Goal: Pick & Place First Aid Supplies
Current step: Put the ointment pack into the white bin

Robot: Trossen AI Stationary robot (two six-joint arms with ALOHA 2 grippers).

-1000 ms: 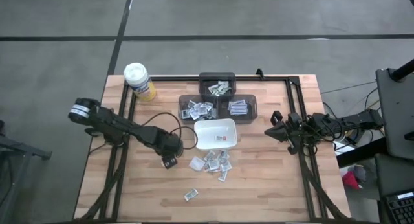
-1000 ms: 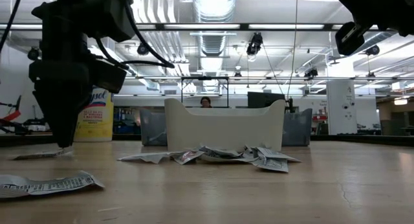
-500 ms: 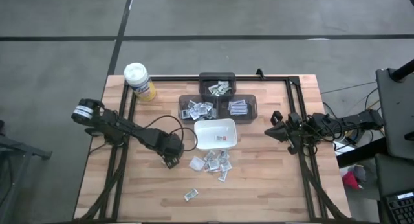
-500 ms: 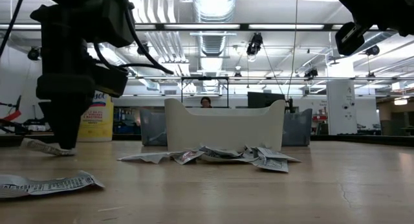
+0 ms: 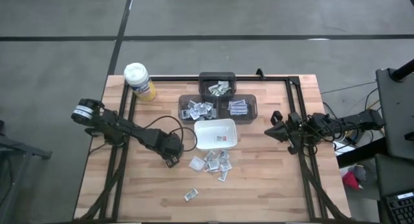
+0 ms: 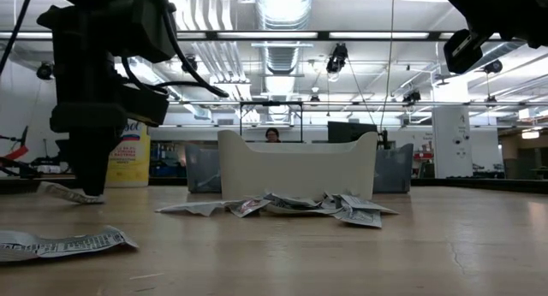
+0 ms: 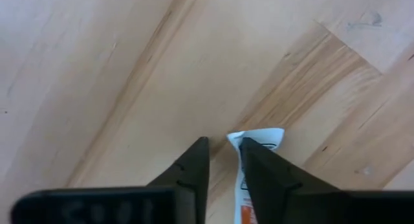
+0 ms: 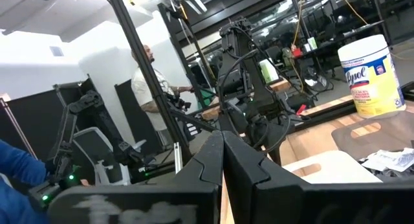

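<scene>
Presently, left gripper (image 7: 223,149) fingers are closing around one white packet (image 7: 255,141) on the wooden surface (image 5: 259,185); right gripper (image 8: 223,141) is idling clenched.

The table (image 5: 259,185) is light wood, smooth planks with grain. The small packets (image 5: 217,163) look like crinkly paper. The white dish (image 5: 215,134) is smooth, matt plastic. The gripper fingers (image 7: 191,169) are dark and matt.

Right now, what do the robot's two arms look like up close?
Both are dark, jointed arms. The left arm has a white-banded base joint and a looping black cable; its end effector ends in two tapered black fingers. The right arm is black too, trailing cables.
</scene>
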